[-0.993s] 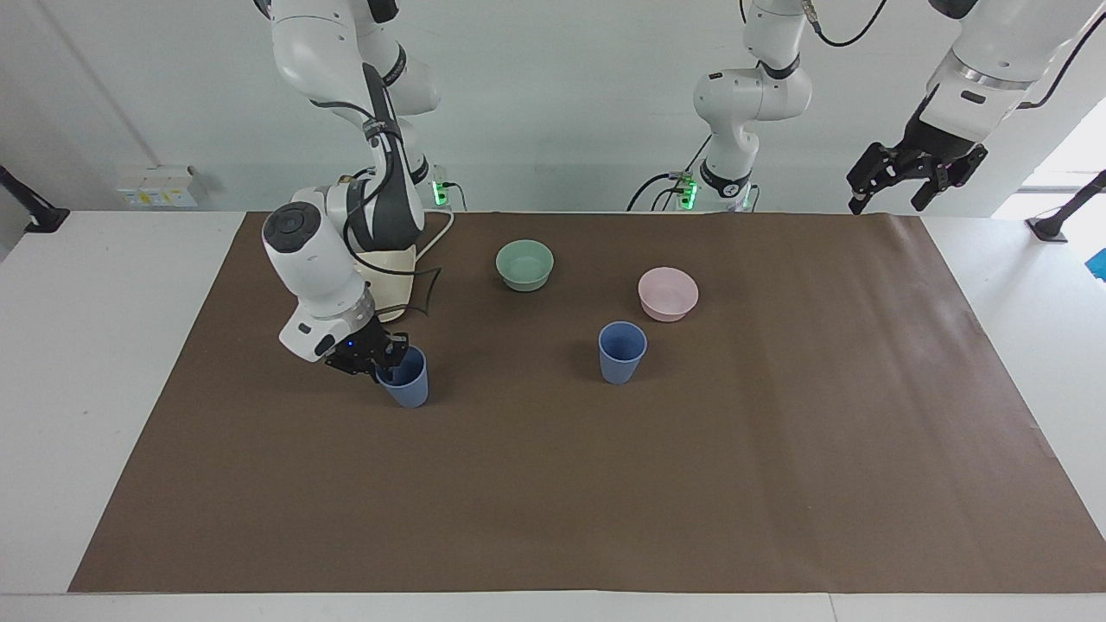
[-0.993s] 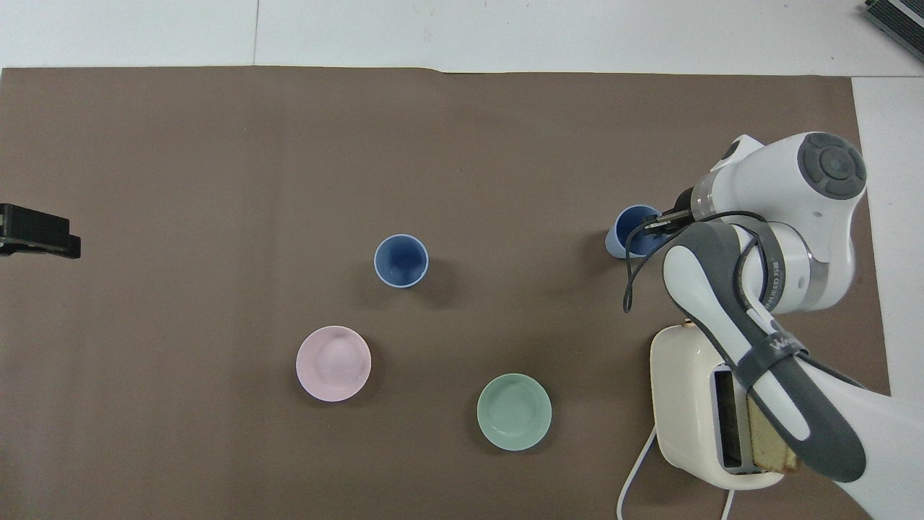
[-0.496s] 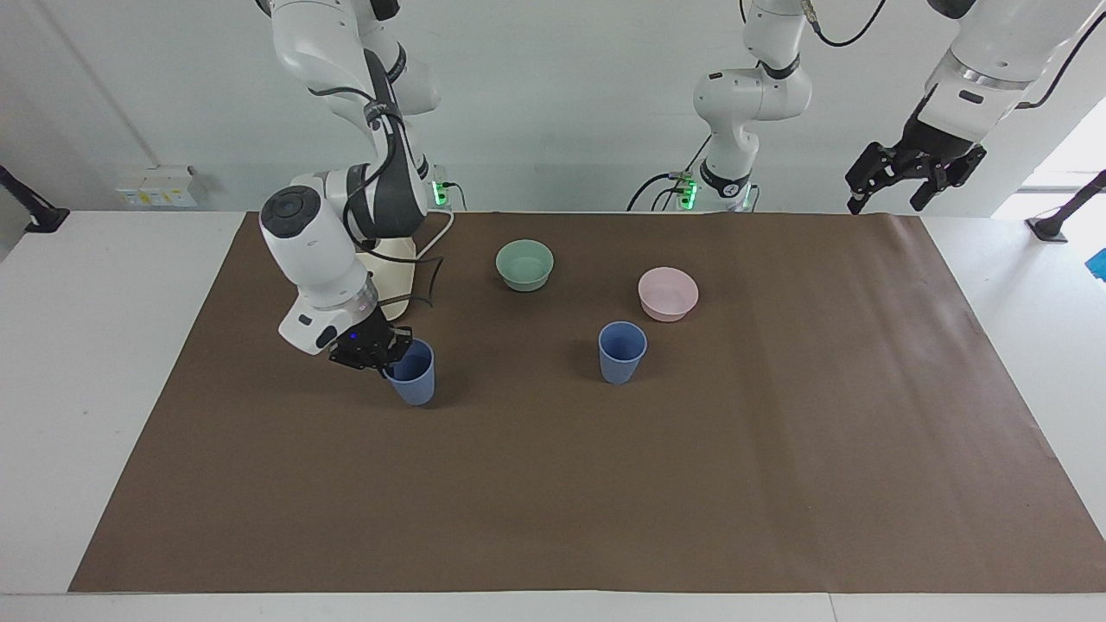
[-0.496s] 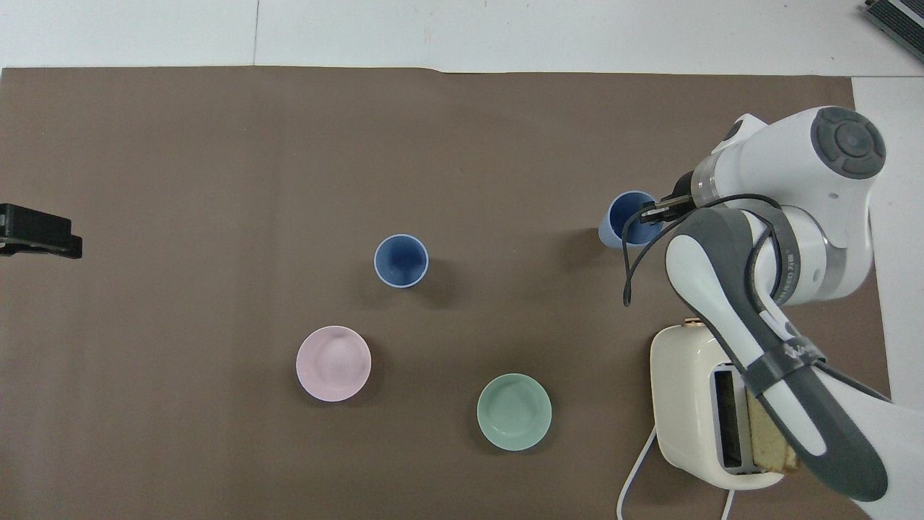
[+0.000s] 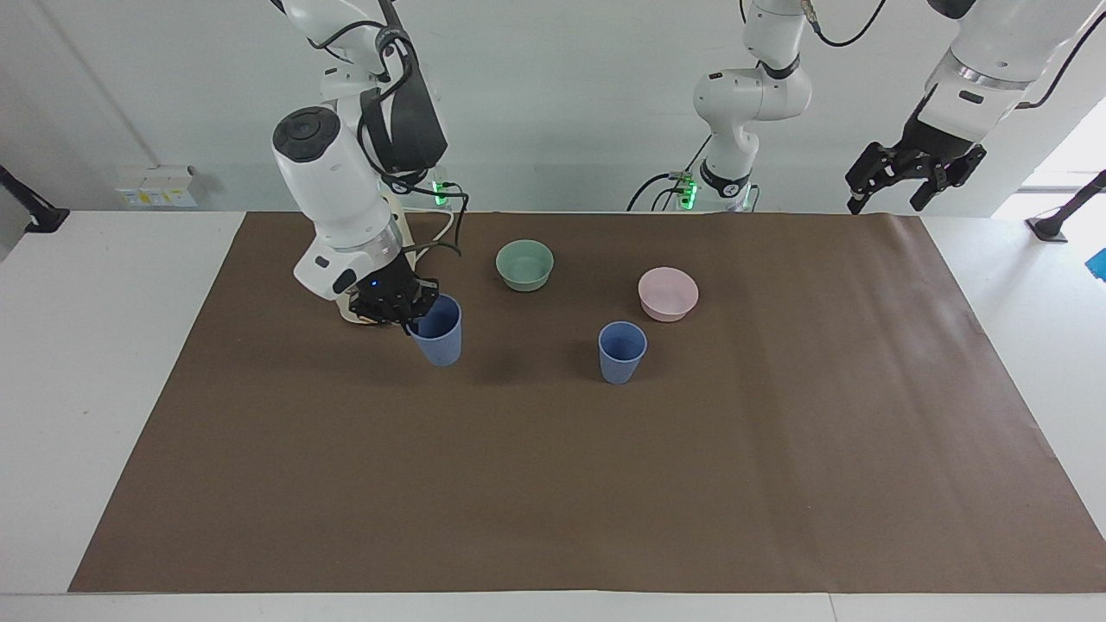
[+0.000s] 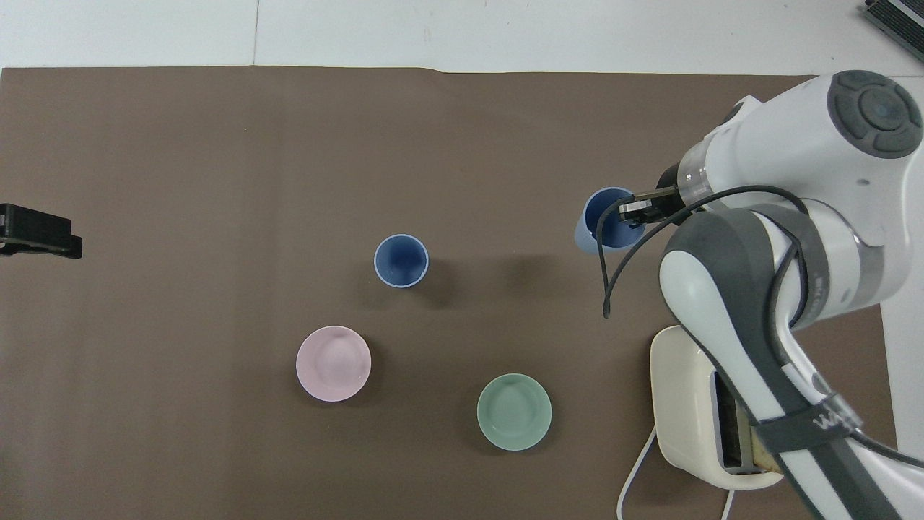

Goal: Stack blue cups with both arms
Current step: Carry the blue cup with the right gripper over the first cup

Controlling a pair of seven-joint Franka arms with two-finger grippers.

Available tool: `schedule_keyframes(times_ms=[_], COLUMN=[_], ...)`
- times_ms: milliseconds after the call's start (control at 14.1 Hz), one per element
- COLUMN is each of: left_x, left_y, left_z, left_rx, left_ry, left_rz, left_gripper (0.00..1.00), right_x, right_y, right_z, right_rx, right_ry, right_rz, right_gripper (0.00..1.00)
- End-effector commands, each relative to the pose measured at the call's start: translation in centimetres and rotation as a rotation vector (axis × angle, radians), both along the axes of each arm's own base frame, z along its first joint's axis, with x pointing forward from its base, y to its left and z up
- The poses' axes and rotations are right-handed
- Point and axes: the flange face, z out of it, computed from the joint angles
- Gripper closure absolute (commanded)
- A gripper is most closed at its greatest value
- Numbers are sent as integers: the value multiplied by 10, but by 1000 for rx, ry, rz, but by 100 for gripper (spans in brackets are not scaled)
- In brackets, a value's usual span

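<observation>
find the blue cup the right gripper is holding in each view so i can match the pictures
Facing view: the held blue cup hangs from the right gripper, in the left half of the picture.
Overhead view: the same cup is toward the right edge of the picture.
Shared landmark: the green bowl, which lies nearer to the robots than the cup's spot.

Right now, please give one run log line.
right gripper: shut on cup, lifted | other cup: on table | left gripper: open, waiting

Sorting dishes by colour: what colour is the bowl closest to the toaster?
Mint green bowl, clearest in the overhead view.
</observation>
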Motion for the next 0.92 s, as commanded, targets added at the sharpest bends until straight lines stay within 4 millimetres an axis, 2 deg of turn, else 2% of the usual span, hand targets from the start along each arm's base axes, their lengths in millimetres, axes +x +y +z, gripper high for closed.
schedule_keyframes(times_ms=[0, 213, 284, 355, 426, 496, 567, 709, 851], left_x=[-6, -6, -5, -5, -6, -6, -5, -5, -5], left_y=[3, 3, 3, 3, 3, 3, 3, 3, 3], left_z=[3, 3, 2, 2, 3, 3, 2, 3, 2], left_rx=[12, 11, 11, 12, 11, 12, 11, 12, 12], left_ry=[2, 3, 5, 5, 3, 3, 6, 3, 5], left_rz=[-1, -1, 0, -1, -1, 0, -1, 0, -1], left_gripper=[0, 0, 0, 0, 0, 0, 0, 0, 0], right_x=[-8, -23, -26, -29, -32, -35, -34, -29, -35], right_y=[44, 90, 98, 110, 131, 145, 151, 158, 187], right_z=[7, 12, 12, 21, 33, 31, 27, 34, 38], right_rx=[4, 10, 10, 18, 16, -3, -9, 4, 16], right_ry=[7, 8, 8, -5, -32, -32, -21, -35, -42], right_rz=[-47, -38, -60, -72, -64, -72, -95, -106, -97], right_gripper=[100, 100, 100, 100, 100, 100, 100, 100, 100])
